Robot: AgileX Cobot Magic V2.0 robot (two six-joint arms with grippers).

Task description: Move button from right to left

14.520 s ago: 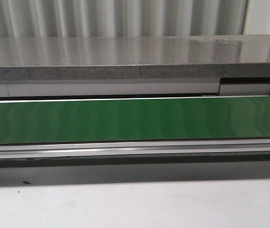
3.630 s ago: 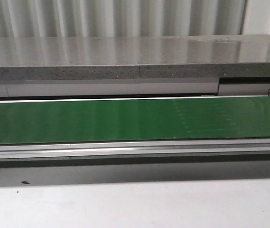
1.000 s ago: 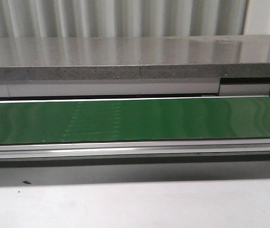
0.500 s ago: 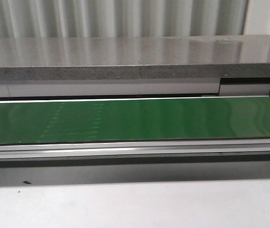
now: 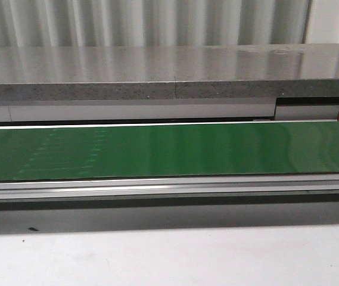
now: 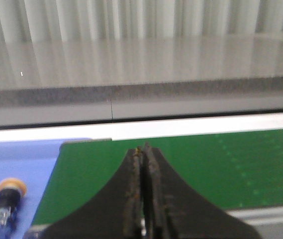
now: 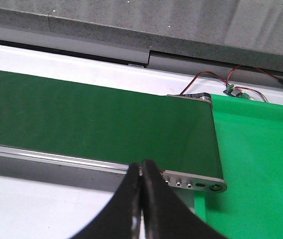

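blue surface [image 6: 32, 154] holds button [image 6: 2, 204] beside closed, empty left pincer [image 6: 142, 149].

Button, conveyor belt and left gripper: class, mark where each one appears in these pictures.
button [image 6: 4, 205]: left wrist view, on its black collar below the orange cap.
conveyor belt [image 5: 217, 149]: front view, on the bare green surface.
left gripper [image 6: 142, 149]: left wrist view, between the closed fingertips.

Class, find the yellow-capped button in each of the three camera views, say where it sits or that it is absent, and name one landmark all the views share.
Front view: the button is not in it.
Left wrist view: the button lies on a blue surface, beside the end of the green belt.
Right wrist view: not in it.
Shared landmark: the green belt, seen in all three views.
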